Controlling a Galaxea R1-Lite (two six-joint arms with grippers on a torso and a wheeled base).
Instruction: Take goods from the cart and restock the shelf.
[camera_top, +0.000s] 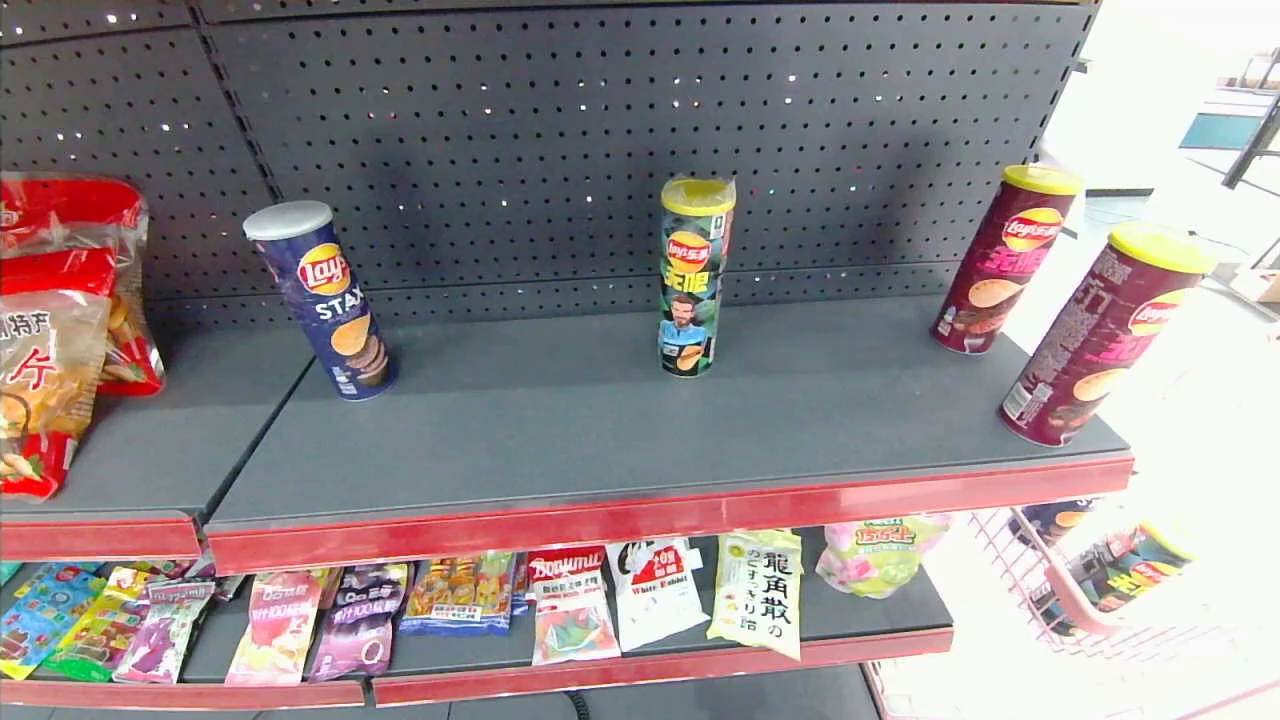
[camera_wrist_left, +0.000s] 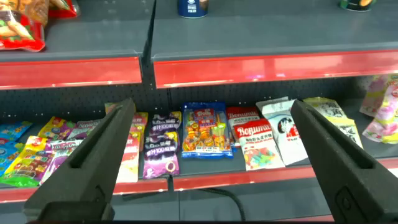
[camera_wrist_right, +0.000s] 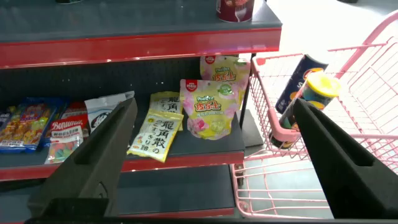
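Before the lower shelf (camera_wrist_left: 205, 179), both jaws gape wide, holding nothing.

The upper shelf (camera_top: 600, 440) is viewed closely from above by the head view, faced forward and down; the lower shelf (camera_top: 700, 660) and cart (camera_top: 1065, 595) are caught at its bottom. The lower shelf's middle is faced from low down in the left wrist view, past the left gripper (camera_wrist_left: 208, 104). Its right end and the cart are faced in the right wrist view, past the right gripper (camera_wrist_right: 212, 101). The white bag (camera_top: 655, 590) is shared by all three.
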